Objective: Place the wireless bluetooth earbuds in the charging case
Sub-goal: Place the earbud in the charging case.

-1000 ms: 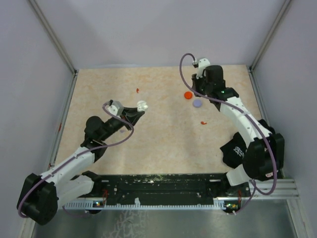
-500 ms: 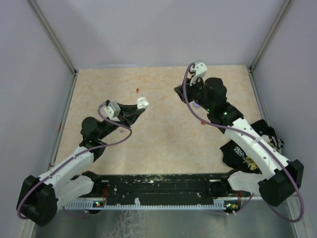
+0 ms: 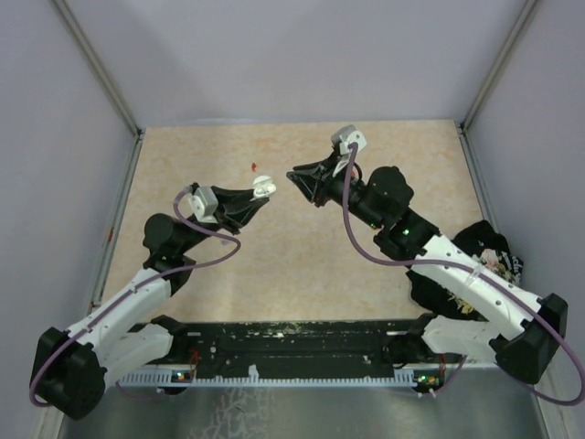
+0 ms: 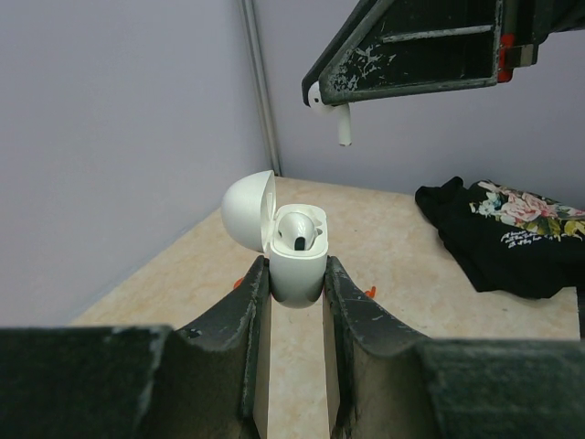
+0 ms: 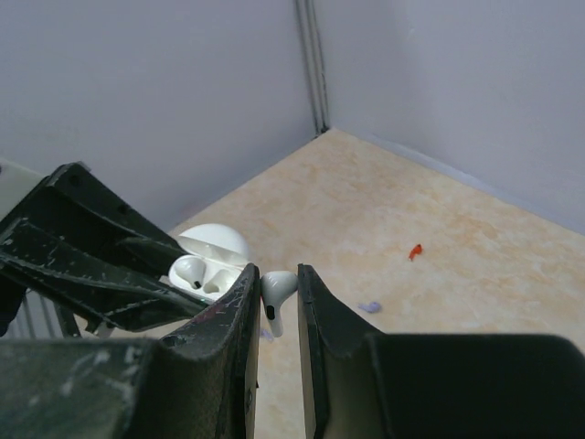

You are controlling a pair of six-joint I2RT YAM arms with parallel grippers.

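One white stemmed earbud [image 5: 278, 289], pinched in the right pincer [image 5: 278, 274], has swung toward nine o'clock; left pincer [image 4: 294, 267] grips the open charging case [image 4: 296, 256].

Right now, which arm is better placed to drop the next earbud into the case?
Right. The right gripper pinches a white earbud close to the open charging case. The left gripper is occupied clamping that case, with a seated earbud already inside.
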